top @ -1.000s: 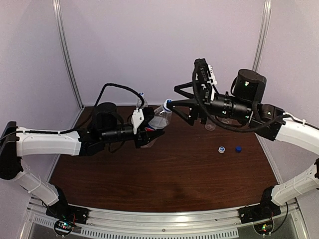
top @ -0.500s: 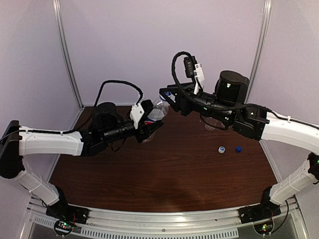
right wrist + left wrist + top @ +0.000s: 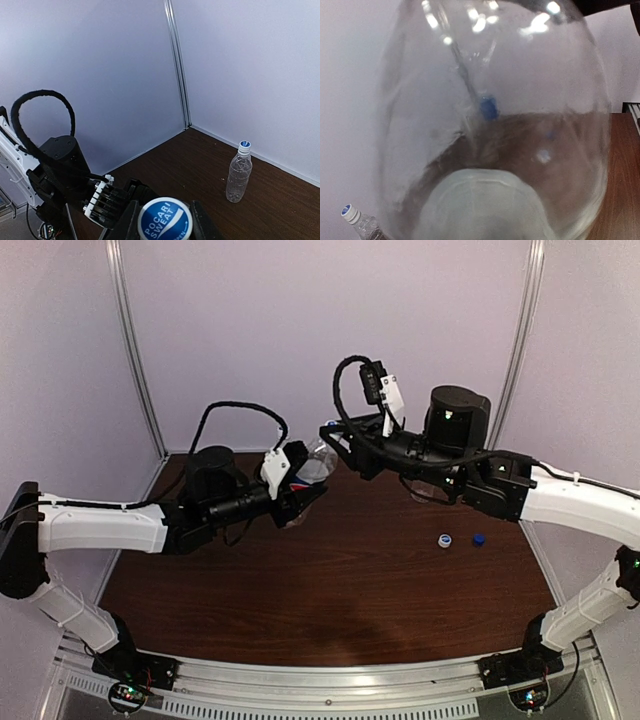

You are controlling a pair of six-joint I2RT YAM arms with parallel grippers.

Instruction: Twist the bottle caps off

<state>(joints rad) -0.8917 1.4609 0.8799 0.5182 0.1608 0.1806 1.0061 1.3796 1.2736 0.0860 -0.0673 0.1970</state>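
Hidden: the L wrist cam shows almost only the held bottle point(image 3: 490, 125), blurred, and you can't see the fingers there.
L gripper point(image 3: 303, 495): clamped on the held bottle's body, aloft over the table point(image 3: 330, 600).
R gripper point(image 3: 165, 228): fingers point(image 3: 125, 222) pinch the Pocari Sweat cap point(image 3: 165, 218) on both sides.
Loose caps: white-blue cap point(image 3: 444, 539) just beside dark blue cap point(image 3: 479, 538), on the table's R side.
Standing bottle point(image 3: 238, 175): capped, upright, near the back corner.
Room: dark wood top, pale lilac walls, metal posts.

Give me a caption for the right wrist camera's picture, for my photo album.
Right gripper pinching a blue Pocari Sweat cap, left arm beyond, one capped bottle standing near the corner.
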